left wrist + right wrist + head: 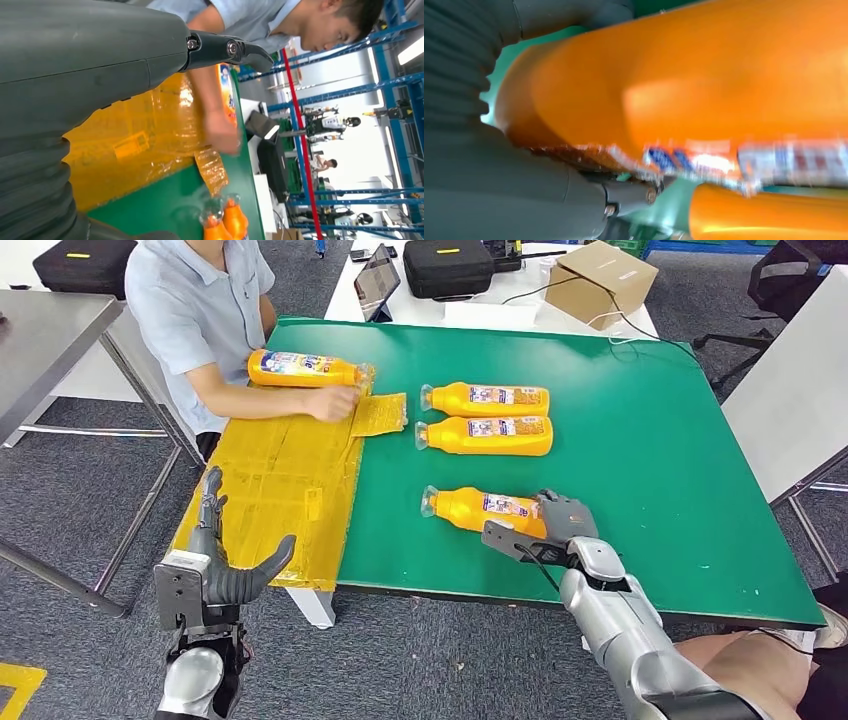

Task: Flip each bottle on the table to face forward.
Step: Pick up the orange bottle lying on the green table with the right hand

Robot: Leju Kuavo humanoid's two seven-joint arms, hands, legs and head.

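Three orange bottles lie on their sides on the green table [650, 440], caps pointing left. Two lie side by side at mid-table, the far one [487, 398] and the one in front of it [487, 434], both label up. The near bottle [480, 508] lies closer to me, and my right hand [562, 520] grips its base end. In the right wrist view that bottle [704, 75] sits between the hand's [499, 190] thumb and fingers. My left hand [215, 565] hangs open off the table's left edge. A fourth bottle [305, 368] lies at the far left, by a person's arm.
A yellow taped cardboard sheet [280, 490] covers the table's left end, with the person [200, 300] seated behind it. A tablet [378, 282], a black case [447, 265] and a cardboard box [600, 280] stand on the white table beyond. Another white table [800, 390] is at the right.
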